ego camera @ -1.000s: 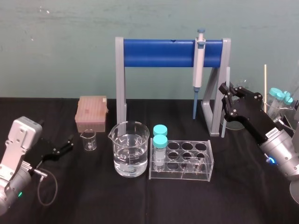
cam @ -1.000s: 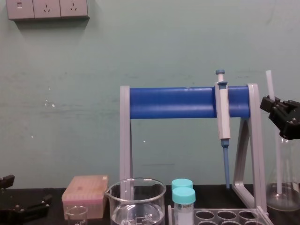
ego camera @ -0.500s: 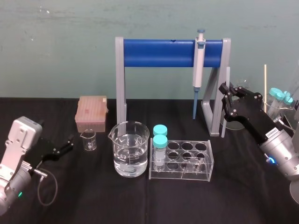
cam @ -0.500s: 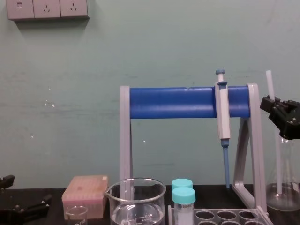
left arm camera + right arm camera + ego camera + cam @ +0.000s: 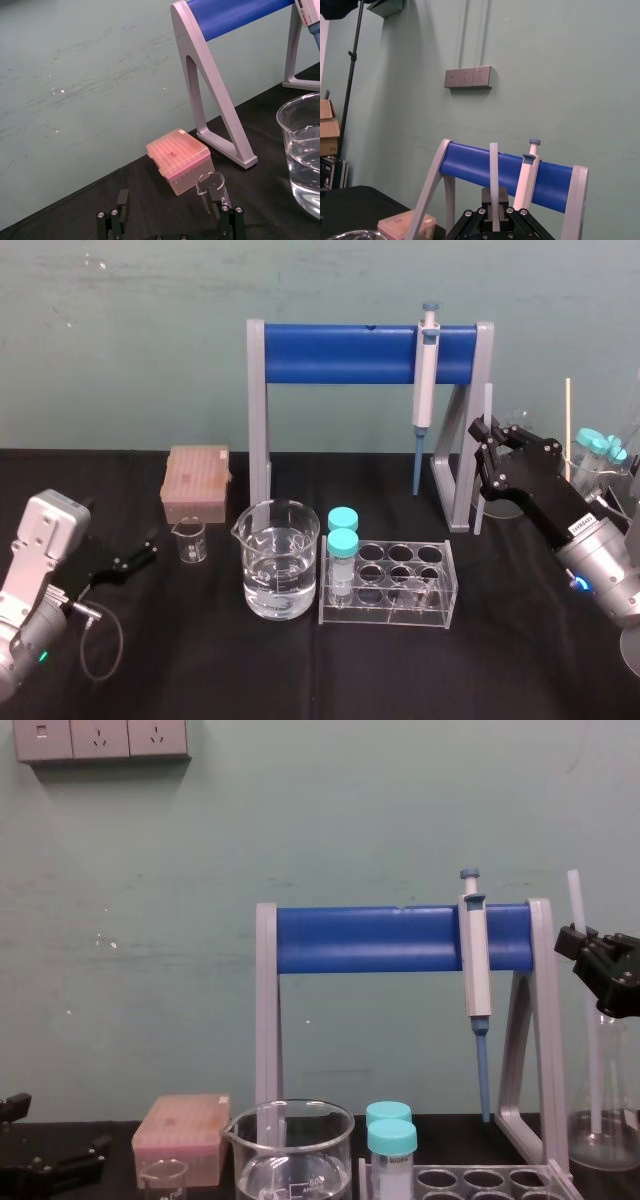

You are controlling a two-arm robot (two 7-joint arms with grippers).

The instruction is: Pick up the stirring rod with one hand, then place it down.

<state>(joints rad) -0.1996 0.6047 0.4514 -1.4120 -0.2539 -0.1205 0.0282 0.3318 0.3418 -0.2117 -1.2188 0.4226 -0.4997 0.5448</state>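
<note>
Right gripper (image 5: 487,440) is clamped on the stirring rod (image 5: 488,400). The rod stands upright with its long axis vertical, just in front of the pipette stand (image 5: 340,353) right leg. Its lower end is near the table (image 5: 200,670) by the stand foot; I can't tell if it touches. My read: put-down is this arm's job, lowering clear of the stand. Left gripper (image 5: 135,558) is parked far left, fingers apart.

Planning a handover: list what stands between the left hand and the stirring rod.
Head view, from the left hand: small glass beaker, large water-filled glass beaker, clear tube rack with two teal-capped tubes, then the translucent rod in the right hand.
</note>
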